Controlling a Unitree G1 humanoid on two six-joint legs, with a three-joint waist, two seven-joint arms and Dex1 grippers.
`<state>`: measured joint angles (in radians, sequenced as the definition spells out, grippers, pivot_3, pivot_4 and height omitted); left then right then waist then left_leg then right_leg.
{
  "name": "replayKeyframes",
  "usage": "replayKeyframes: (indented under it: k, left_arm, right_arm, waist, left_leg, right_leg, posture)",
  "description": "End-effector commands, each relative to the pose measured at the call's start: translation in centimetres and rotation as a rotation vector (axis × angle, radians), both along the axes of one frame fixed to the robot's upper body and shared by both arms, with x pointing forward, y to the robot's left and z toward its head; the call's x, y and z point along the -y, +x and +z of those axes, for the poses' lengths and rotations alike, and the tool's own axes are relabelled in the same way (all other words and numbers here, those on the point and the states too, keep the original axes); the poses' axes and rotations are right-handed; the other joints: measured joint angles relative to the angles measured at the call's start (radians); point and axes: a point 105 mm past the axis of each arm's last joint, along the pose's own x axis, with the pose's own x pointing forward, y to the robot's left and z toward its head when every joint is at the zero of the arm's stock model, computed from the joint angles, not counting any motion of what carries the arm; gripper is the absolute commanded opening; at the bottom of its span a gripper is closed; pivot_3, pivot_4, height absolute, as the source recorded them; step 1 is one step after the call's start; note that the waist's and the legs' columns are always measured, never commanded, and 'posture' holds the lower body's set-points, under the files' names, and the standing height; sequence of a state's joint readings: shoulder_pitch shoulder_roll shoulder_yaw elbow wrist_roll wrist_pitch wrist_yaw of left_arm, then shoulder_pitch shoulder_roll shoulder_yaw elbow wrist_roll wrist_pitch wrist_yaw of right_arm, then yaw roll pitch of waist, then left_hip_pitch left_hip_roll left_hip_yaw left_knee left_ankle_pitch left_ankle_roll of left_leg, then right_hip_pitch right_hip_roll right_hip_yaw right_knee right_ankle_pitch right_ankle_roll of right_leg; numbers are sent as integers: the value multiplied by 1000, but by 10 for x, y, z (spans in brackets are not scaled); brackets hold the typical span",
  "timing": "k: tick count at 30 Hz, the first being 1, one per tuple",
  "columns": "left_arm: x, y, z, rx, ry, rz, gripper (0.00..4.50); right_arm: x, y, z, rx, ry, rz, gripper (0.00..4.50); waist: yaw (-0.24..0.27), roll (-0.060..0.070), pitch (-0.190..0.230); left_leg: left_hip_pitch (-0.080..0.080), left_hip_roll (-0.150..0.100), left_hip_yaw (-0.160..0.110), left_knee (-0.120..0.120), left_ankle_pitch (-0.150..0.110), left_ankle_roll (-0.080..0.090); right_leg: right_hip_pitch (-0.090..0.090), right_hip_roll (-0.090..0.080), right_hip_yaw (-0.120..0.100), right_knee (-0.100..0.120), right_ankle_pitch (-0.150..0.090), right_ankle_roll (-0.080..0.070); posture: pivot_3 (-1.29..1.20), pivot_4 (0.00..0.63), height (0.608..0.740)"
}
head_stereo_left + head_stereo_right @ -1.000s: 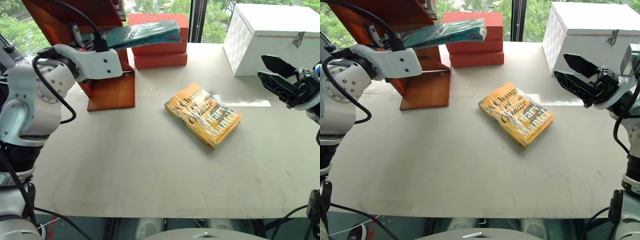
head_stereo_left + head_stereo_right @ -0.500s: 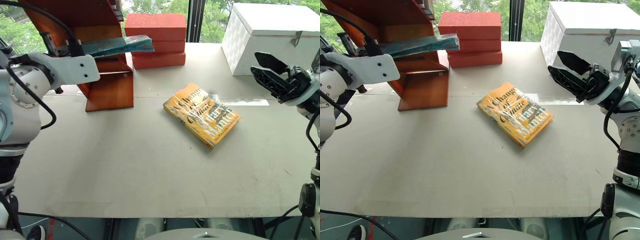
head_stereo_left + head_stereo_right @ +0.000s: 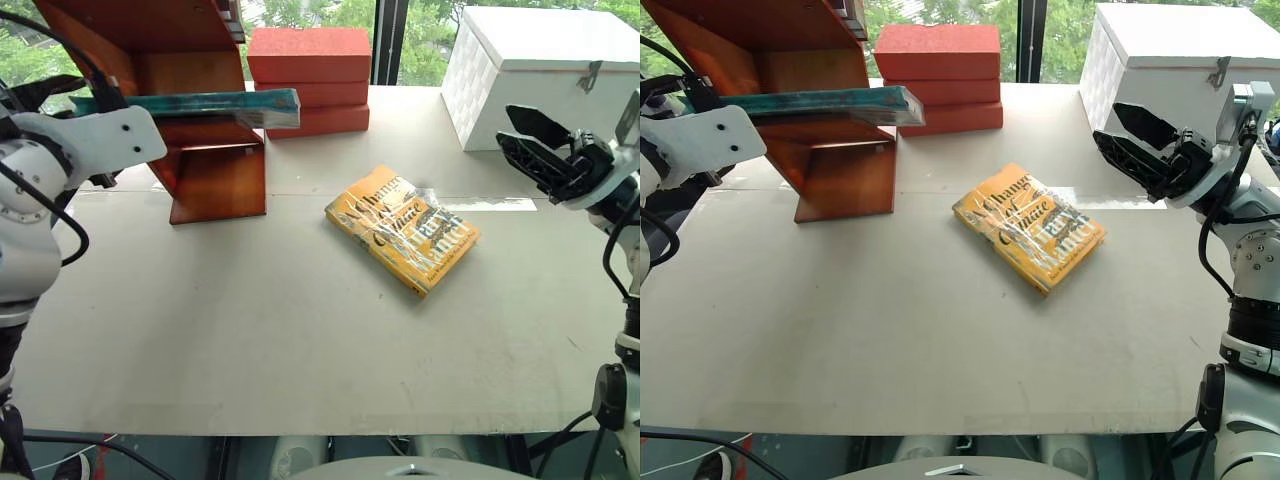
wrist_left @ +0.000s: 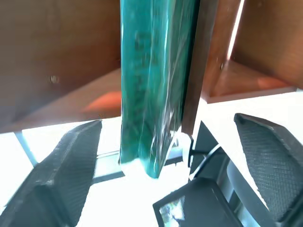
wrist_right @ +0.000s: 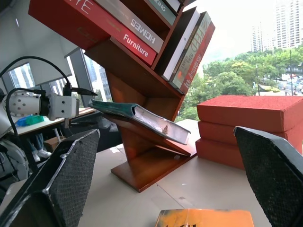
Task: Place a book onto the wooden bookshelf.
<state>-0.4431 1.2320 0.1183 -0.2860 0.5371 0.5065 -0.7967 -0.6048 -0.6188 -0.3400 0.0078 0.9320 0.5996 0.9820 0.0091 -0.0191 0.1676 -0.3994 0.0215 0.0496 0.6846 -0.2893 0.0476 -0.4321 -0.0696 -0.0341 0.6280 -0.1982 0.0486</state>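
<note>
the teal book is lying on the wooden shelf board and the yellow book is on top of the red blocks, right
Not quite. The yellow book lies flat on the table, apart from the red blocks, as the right eye view shows. The teal book does lie on the wooden bookshelf board.

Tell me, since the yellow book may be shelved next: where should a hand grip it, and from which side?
The yellow book lies flat and skewed on the table, apart from everything else. Probably best to come from above and pinch across its shorter width at mid-length, fingers turned to match its diagonal; the flat pose leaves only the thin edges to hold.
</note>
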Motion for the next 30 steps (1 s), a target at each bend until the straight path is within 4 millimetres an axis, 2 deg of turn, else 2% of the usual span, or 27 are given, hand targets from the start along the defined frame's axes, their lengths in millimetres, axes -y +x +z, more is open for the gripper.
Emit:
replayKeyframes:
  k: [1, 4, 5, 8, 10, 12, 15, 17, 18, 20, 22, 26, 30]
  left_arm:
    - [3, -12, 30, 160, 14, 2, 4466]
    - [7, -15, 37, 237, -46, -22, 4466]
    - [13, -15, 37, 262, -89, -81, 4466]
    - [38, -14, 20, 248, -267, -281, 4466]
    - [42, -18, 11, 272, -328, -332, 4466]
    - [54, -24, -12, 233, -421, -432, 4466]
    - [77, -30, -60, 88, -763, -548, 4466]
    - [104, -39, -103, -136, -1019, -598, 4466]
    - [119, -48, -119, -237, -1090, -637, 4466]
    - [139, -58, -154, -355, -1233, -627, 4466]
    - [144, -61, -177, -390, -1337, -565, 4466]
    - [138, -64, -206, -404, -1359, -482, 4466]
    - [132, -63, -214, -385, -1338, -470, 4466]
  right_arm:
    - [0, -4, 11, 62, 2, 2, 4500]
    - [1, -3, 10, 61, 1, -2, 4500]
    - [3, -3, 9, 57, -3, -7, 4500]
    - [9, -6, 2, 48, -42, -23, 4500]
    - [15, -9, -5, 35, -77, -32, 4500]
    - [25, -12, -17, 16, -133, -64, 4500]
    - [35, -14, -44, 6, -245, -154, 4500]
    - [42, -14, -66, 8, -325, -234, 4500]
    - [44, -15, -78, -4, -354, -260, 4500]
    - [54, -23, -122, -79, -449, -318, 4500]
    - [59, -37, -159, -134, -535, -347, 4500]
    - [69, -54, -194, -197, -552, -401, 4500]
    - [75, -59, -204, -210, -559, -440, 4500]
  waist:
    - [2, 0, 0]
    - [4, 0, 0]
    - [4, 0, 0]
    - [5, 0, 0]
    - [5, 0, 0]
    - [5, 0, 0]
    - [5, 0, -1]
    - [5, 0, -1]
    - [4, -1, -1]
    - [5, 0, -3]
    - [8, 0, -4]
    - [-2, 4, -3]
    - [-9, 4, -6]
  left_leg:
    - [0, 0, 0, 0, 1, -1]
    - [0, 0, 0, 0, 1, -1]
    - [0, 0, 0, 0, 1, -1]
    - [0, 0, 0, 1, 1, -1]
    - [0, 0, -1, 2, 1, -1]
    - [0, 0, 0, 2, 1, -1]
    - [0, 1, 0, 2, 1, -1]
    - [1, 1, 0, 2, 1, -1]
    - [1, 1, 0, 2, 1, -1]
    - [2, 1, 0, 3, 1, -1]
    - [9, 1, -2, 3, -1, 3]
    - [18, 1, -1, 3, -2, 3]
    - [25, 1, 1, 3, -1, 3]
  right_leg:
    - [0, 0, 0, 0, 0, 0]
    - [0, 0, 0, 0, 0, 0]
    - [0, 0, 0, 0, 0, 0]
    - [0, -1, 0, 0, 0, 0]
    - [1, -1, 0, 1, 0, 0]
    - [1, -1, 1, 0, 0, 0]
    - [1, -2, 1, 0, 1, 0]
    - [1, -2, 1, 0, 1, 1]
    - [1, -2, 2, 0, 1, 1]
    - [1, -1, 2, 3, 1, 1]
    - [9, -1, 0, 2, 1, 0]
    - [16, -1, 2, 2, -2, -4]
    - [21, 0, 4, 1, -2, -2]
  posture:
    - [0, 150, 740]
    - [0, 150, 740]
    - [0, 150, 740]
    - [0, 150, 740]
    - [0, 150, 740]
    - [0, 150, 740]
    - [0, 150, 740]
    - [0, 150, 740]
    - [0, 150, 740]
    - [0, 150, 740]
    - [0, 150, 740]
    - [0, 150, 740]
    - [0, 150, 740]
